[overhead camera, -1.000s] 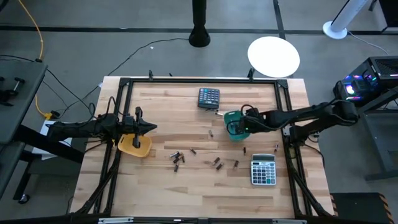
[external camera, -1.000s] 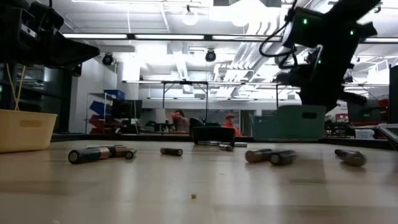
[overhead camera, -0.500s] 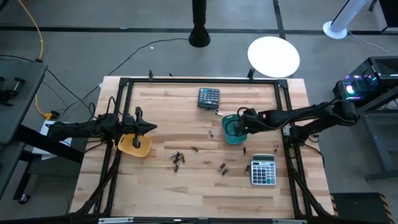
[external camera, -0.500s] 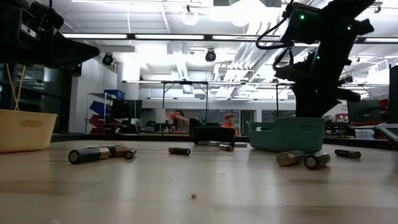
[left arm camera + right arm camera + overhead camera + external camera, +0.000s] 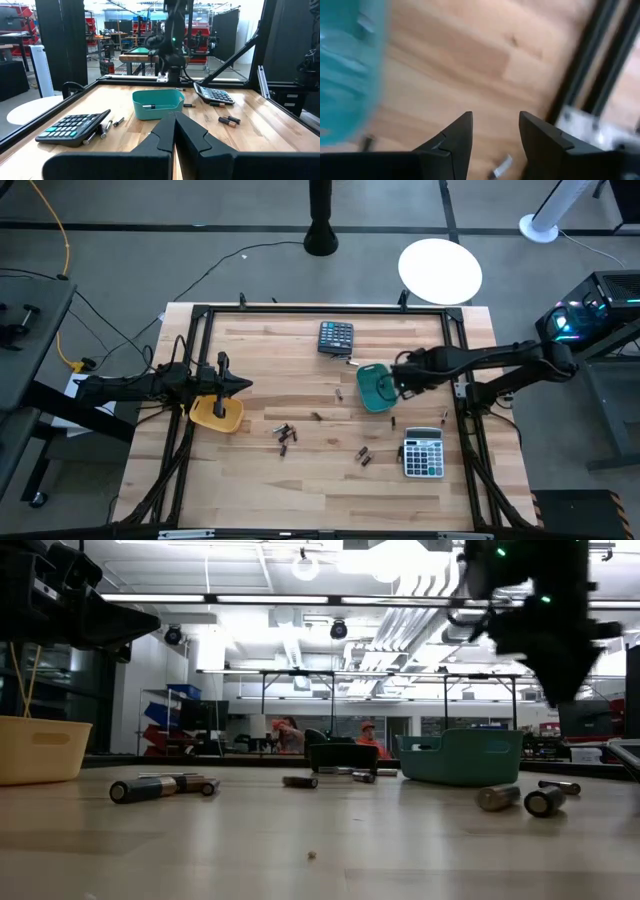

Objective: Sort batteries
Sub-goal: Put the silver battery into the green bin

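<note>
Several batteries lie scattered on the wooden table: a cluster [image 5: 283, 432], one [image 5: 316, 417], and a pair [image 5: 362, 455] that shows near the front in the low view [image 5: 520, 800]. One battery [image 5: 148, 106] lies inside the teal tray [image 5: 375, 387]. My right gripper [image 5: 495, 132] hangs open, pointing down, above the table just right of the teal tray, with nothing between its fingers. My left gripper [image 5: 175, 131] is shut and level, hovering by the yellow tray [image 5: 217, 414] at the table's left.
A dark calculator [image 5: 336, 337] lies at the far middle and a grey calculator [image 5: 423, 453] at the near right. More batteries lie beside the dark calculator [image 5: 106, 127]. A black frame [image 5: 462, 370] runs along the table's edges. People sit in the room behind.
My right gripper has opened, let go of the teal tray, risen and drawn toward the table's right edge. The tray, held up a second ago, now rests flat on the table. Two batteries have rolled toward the near edge.
</note>
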{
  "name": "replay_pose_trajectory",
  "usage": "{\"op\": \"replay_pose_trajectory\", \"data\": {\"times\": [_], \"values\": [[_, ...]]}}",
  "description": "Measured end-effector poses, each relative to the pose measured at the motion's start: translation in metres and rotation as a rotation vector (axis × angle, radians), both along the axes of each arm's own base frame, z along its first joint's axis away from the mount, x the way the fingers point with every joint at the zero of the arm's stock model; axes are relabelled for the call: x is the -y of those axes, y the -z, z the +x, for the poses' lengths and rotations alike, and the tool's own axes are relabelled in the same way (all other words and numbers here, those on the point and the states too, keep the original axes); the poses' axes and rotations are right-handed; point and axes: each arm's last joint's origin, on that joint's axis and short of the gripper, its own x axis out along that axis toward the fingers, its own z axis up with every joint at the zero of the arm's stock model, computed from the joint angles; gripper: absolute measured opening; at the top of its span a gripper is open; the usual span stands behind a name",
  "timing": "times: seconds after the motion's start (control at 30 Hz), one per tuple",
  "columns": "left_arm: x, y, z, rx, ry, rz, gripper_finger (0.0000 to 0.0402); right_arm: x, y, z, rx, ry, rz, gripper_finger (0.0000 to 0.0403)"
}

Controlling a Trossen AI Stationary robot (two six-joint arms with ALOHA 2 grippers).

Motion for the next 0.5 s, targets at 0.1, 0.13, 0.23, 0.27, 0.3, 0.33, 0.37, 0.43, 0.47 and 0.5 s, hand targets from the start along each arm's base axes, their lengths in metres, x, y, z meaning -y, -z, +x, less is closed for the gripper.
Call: {"op": "replay_pose_trajectory", "data": {"times": [0.1, 0.13, 0.23, 0.27, 0.3, 0.33, 0.37, 0.43, 0.47, 0.5], "values": [[0.0, 0.0, 0.0, 0.0, 0.0, 0.0, 0.0, -0.008, 0.014, -0.009, -0.012, 0.059, 0.075, 0.0154], [0.0, 0.0, 0.0, 0.0, 0.0, 0.0, 0.0, -0.011, 0.018, -0.011, -0.01, 0.071, 0.105, 0.0154], [0.0, 0.0, 0.0, 0.0, 0.0, 0.0, 0.0, -0.018, 0.033, -0.016, -0.026, 0.06, 0.169, 0.0154], [0.0, 0.0, 0.0, 0.0, 0.0, 0.0, 0.0, -0.02, 0.037, -0.018, -0.038, 0.037, 0.189, 0.0154], [0.0, 0.0, 0.0, 0.0, 0.0, 0.0, 0.0, -0.021, 0.04, -0.02, -0.052, 0.008, 0.212, 0.0154], [0.0, 0.0, 0.0, 0.0, 0.0, 0.0, 0.0, -0.022, 0.043, -0.022, -0.071, -0.023, 0.23, 0.0153], [0.0, 0.0, 0.0, 0.0, 0.0, 0.0, 0.0, -0.022, 0.044, -0.023, -0.085, -0.047, 0.244, 0.0153], [0.0, 0.0, 0.0, 0.0, 0.0, 0.0, 0.0, -0.023, 0.044, -0.022, -0.093, -0.073, 0.278, 0.0153], [0.0, 0.0, 0.0, 0.0, 0.0, 0.0, 0.0, -0.023, 0.044, -0.021, -0.092, -0.088, 0.299, 0.0153], [0.0, 0.0, 0.0, 0.0, 0.0, 0.0, 0.0, -0.024, 0.045, -0.02, -0.102, -0.102, 0.315, 0.0153]]}}
